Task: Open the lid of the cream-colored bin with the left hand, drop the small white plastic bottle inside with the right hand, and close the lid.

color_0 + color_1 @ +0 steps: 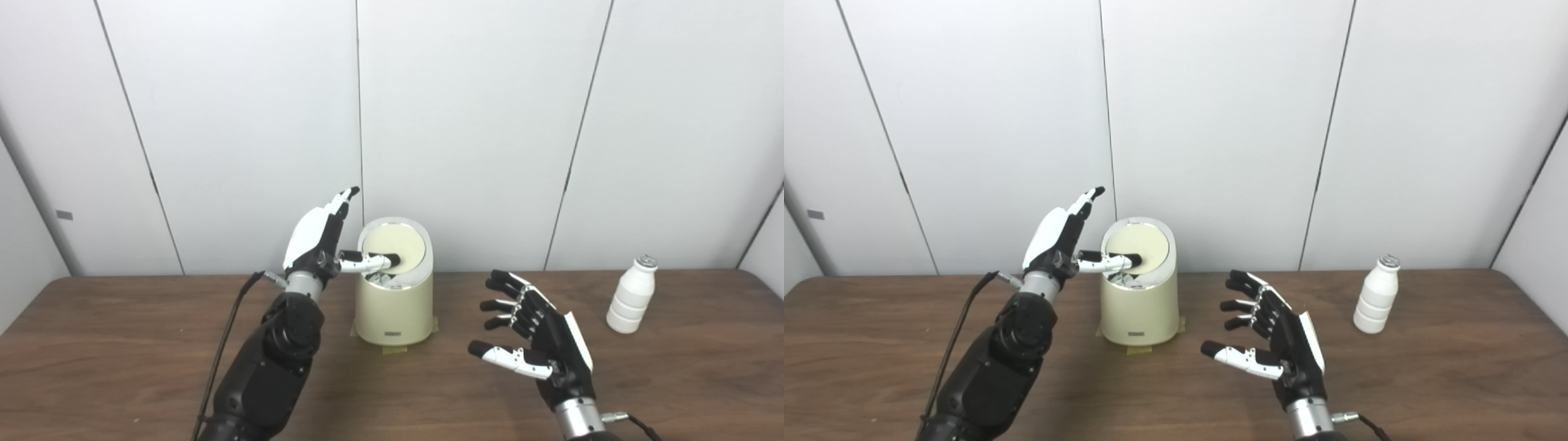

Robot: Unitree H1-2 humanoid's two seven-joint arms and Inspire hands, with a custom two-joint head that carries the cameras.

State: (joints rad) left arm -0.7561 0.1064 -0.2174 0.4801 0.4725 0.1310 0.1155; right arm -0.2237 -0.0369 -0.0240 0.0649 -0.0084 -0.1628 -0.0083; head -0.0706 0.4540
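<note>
Now the left hand [318,236] has its fingers spread, and its thumb rests on the tipped-up lid [395,245] of the cream bin [395,306]. Over by the right, the small white bottle [632,295] stands on the table [122,343], well apart from the right hand [539,334], whose fingers are half curled and hold nothing.

No legible txt; small label on bin [394,306] front unreadable.

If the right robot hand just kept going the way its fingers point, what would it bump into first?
Probably the cream-colored bin. The right robot hand is partly open, fingers aimed leftward toward it over bare table; the white bottle stands on the opposite side. Depth is uncertain.
</note>
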